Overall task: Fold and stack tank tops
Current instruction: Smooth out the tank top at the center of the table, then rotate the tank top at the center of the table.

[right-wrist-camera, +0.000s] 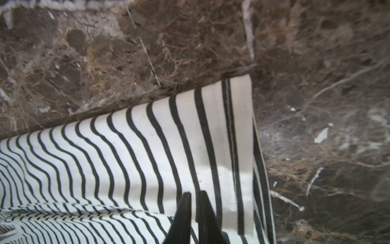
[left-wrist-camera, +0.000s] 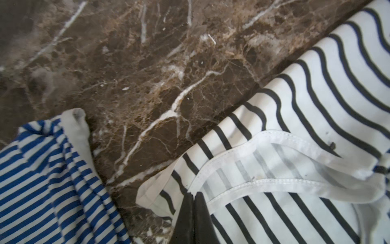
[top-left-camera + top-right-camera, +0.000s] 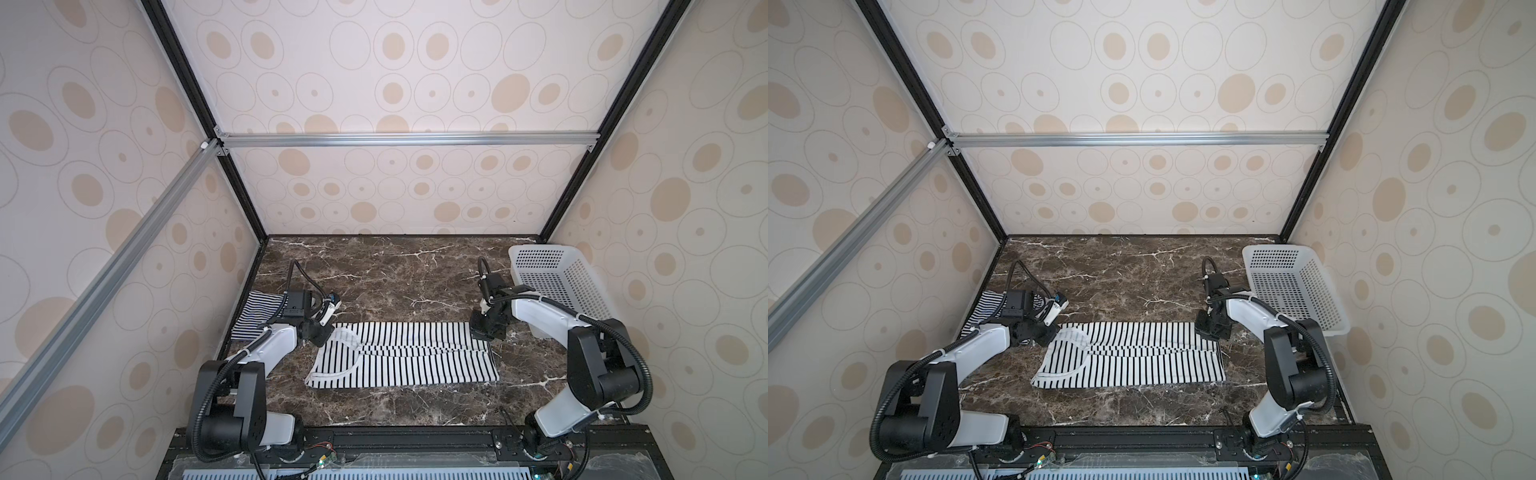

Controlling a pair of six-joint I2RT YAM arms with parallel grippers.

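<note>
Top views: white top (image 3: 407, 353) flat on the middle of the tabletop (image 3: 395, 270), bare marble past its far edge, basket (image 3: 557, 274) far right. Left jaws are together at its trim. Right jaws are almost together over the hem, can't tell if they grip. The left wrist view shows the gap to the blue top (image 2: 42, 179).

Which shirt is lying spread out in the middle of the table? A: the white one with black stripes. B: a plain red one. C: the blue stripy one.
A: the white top with black stripes lies spread across the middle of the table, while the finely striped top sits at the left edge.
</note>
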